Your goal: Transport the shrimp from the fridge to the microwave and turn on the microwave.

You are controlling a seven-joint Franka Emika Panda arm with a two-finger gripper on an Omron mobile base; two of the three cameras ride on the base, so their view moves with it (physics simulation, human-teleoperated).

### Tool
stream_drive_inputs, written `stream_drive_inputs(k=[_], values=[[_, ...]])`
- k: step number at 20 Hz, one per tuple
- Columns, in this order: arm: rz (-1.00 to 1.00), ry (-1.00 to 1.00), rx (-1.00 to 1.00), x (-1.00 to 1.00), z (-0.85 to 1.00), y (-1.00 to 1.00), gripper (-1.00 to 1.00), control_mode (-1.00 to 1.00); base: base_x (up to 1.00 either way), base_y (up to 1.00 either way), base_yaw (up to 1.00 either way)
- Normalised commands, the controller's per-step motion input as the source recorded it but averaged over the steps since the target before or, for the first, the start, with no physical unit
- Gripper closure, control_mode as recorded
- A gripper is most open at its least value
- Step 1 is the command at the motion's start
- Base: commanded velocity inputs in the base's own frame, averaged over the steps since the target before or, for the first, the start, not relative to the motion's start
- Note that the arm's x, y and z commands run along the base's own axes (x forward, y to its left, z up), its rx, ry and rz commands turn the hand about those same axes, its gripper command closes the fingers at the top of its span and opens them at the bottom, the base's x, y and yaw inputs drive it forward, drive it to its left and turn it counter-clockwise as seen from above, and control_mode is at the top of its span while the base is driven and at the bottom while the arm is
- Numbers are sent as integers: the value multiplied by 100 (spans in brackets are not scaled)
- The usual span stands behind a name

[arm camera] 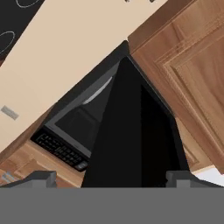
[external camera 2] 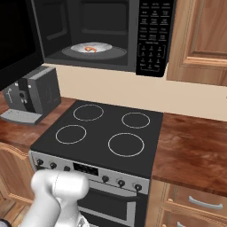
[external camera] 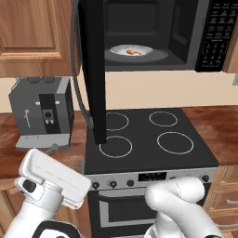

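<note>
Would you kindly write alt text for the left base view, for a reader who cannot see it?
An open microwave above a black stove holds a shrimp on a white plate, its door swung wide. A coffee machine stands on the wooden counter to the left.

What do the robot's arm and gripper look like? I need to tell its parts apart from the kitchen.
The arm is glossy white, built of thick rounded segments, with a dark round joint cap. The gripper ends in two small dark grey, blocky fingertips.
</note>
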Motion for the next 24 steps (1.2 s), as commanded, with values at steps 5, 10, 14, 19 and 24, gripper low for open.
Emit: stream_drive_inputs(k=[5,10,14,19,24], values=[[-9,-1,0,48,0,20,-100,-100,0,0,0],[-5,-1,0,45,0,3,-100,-100,0,0,0],[-4,-5,0,43,0,0,-100,-100,0,0,0],[-4,-8,0,43,0,0,-100,-100,0,0,0],[-4,-10,0,44,0,0,-100,-100,0,0,0]])
